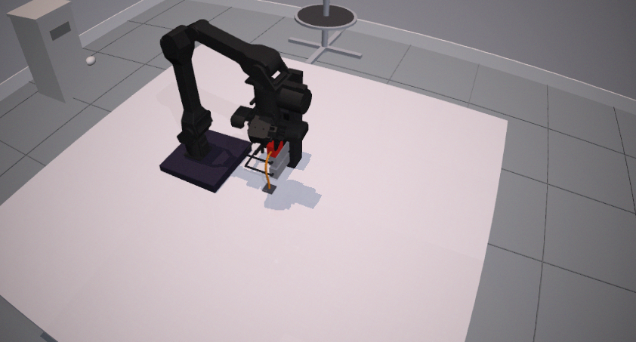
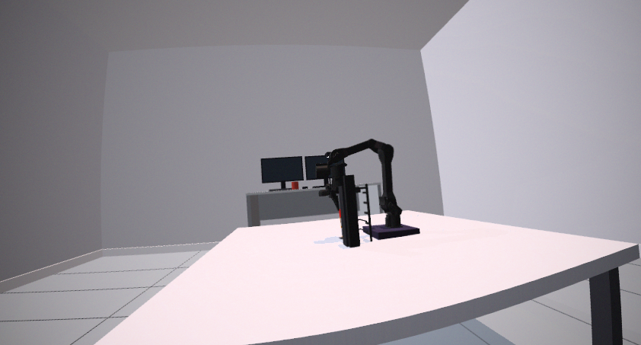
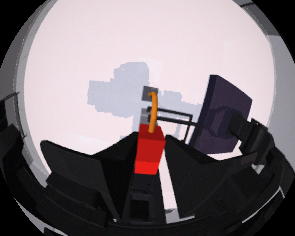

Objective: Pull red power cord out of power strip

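The red plug (image 1: 273,149) (image 2: 340,213) (image 3: 151,150) sits about halfway up the upright black power strip (image 1: 294,155) (image 2: 350,212), against its face. An orange cord (image 1: 267,171) (image 3: 155,107) runs from the plug down to a small dark plate (image 1: 269,189) (image 3: 149,92) on the table. My gripper (image 1: 274,143) (image 3: 151,137) is shut on the red plug, with one finger against each side in the wrist view. In the exterior view the strip hides most of the plug and fingers. The plug's prongs and any gap to the strip are hidden.
Grey plugs (image 1: 279,167) (image 3: 144,117) sit on the strip below the red one, with black cords running towards the arm's side. A thin black upright rack (image 2: 368,212) stands beside the strip. The arm's dark base plate (image 1: 177,166) (image 2: 403,231) (image 3: 202,142) lies close by.
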